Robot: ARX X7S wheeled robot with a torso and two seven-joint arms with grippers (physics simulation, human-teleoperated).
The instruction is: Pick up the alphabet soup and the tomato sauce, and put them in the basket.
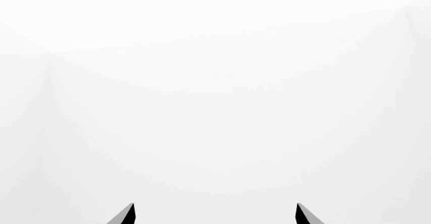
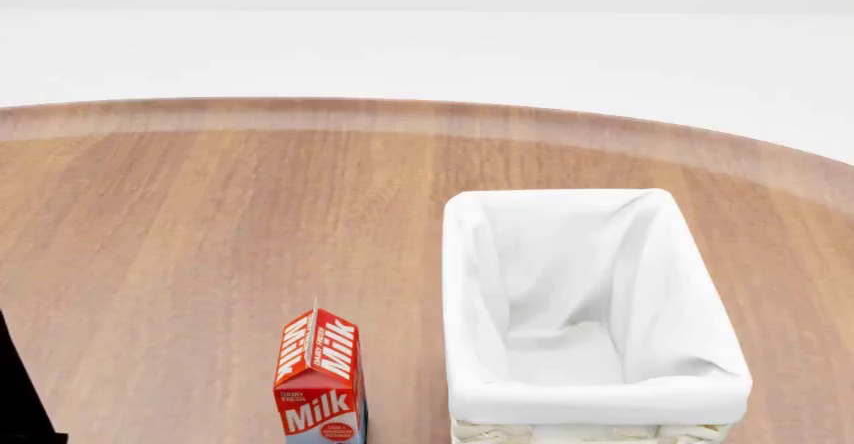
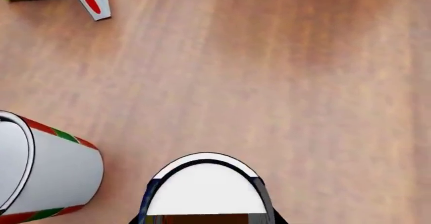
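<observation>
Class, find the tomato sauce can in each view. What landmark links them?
Head view: not in it.
Left wrist view: not in it; only blank white.
Right wrist view: tomato sauce at the frame edge, beside the alphabet soup.
Shared landmark: the wooden table, in head and right wrist views.

Open basket [image 2: 597, 400], milk carton [image 2: 320, 384] just beside; bare table [image 2: 200, 244] beyond.

A round wooden tabletop [image 2: 200, 224] is shown. Near its closest edge a milk carton [image 2: 320, 379] is stood upright, with the basket [image 2: 587, 399] just beside it. Elsewhere the tomato sauce [image 3: 44, 176] and the alphabet soup [image 3: 205, 186] are set close together
</observation>
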